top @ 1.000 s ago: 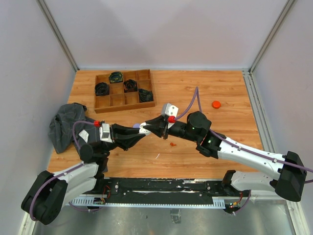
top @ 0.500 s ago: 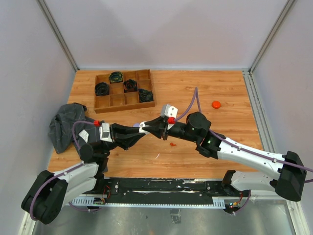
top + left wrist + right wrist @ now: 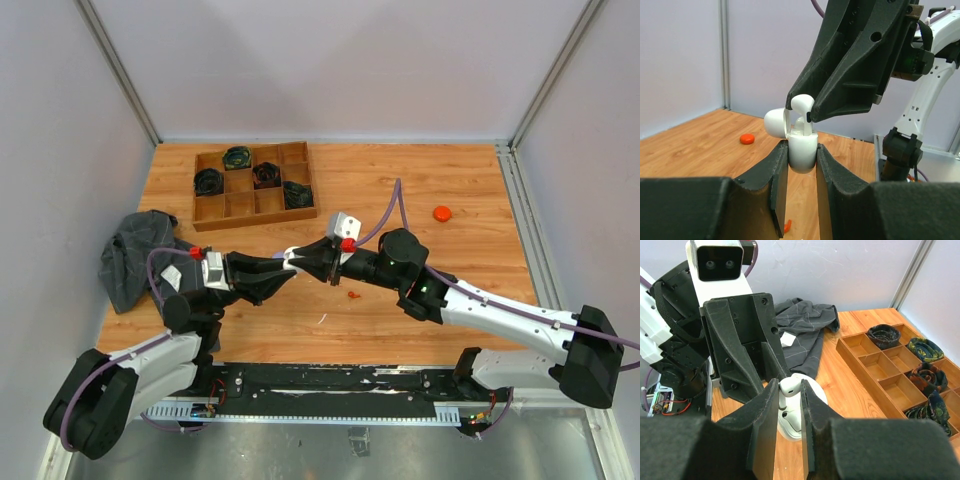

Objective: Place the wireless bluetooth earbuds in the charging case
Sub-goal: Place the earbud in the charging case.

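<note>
My left gripper (image 3: 286,262) is shut on a white charging case (image 3: 802,152), holding it upright above the table with its lid (image 3: 774,122) swung open. My right gripper (image 3: 304,258) is shut on a white earbud (image 3: 789,386) and holds it directly over the case's open top (image 3: 795,420), stem pointing down into it. In the left wrist view the earbud (image 3: 801,103) sits between the right gripper's fingertips (image 3: 812,107), just above the case. A second white earbud seems to sit inside the case. A lavender piece shows beside the case.
A small orange-red piece (image 3: 352,294) lies on the table under the right wrist. An orange puck (image 3: 442,212) lies at the right. A wooden divided tray (image 3: 252,217) with dark rolled items stands at the back left. A dark cloth (image 3: 135,255) lies at the left.
My right gripper has shifted slightly left with the earbud, closer over the case. The left gripper holds the case almost still.
</note>
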Robot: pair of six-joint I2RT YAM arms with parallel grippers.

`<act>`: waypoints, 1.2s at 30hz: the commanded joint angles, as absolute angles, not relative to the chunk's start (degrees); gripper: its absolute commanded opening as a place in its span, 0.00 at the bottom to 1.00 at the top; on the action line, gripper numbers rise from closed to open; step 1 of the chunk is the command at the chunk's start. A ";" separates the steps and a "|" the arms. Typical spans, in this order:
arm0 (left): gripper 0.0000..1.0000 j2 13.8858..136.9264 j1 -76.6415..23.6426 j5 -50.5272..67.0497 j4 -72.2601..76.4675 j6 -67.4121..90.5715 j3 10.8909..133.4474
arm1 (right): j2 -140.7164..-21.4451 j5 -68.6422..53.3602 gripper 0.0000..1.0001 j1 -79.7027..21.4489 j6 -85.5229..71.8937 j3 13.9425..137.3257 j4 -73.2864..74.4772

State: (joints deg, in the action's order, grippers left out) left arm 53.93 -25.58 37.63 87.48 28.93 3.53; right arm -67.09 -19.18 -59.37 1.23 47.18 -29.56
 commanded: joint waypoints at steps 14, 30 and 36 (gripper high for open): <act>0.00 50.51 -25.24 33.76 99.91 26.56 2.91 | -65.22 -16.28 0.17 -60.38 0.86 44.72 -29.06; 0.00 49.31 -25.24 32.87 98.37 25.29 2.55 | -66.19 -16.22 0.17 -60.72 2.60 45.94 -24.28; 0.00 49.31 -25.27 32.68 97.85 24.32 2.31 | -67.53 -13.44 0.17 -61.02 3.12 46.52 -22.03</act>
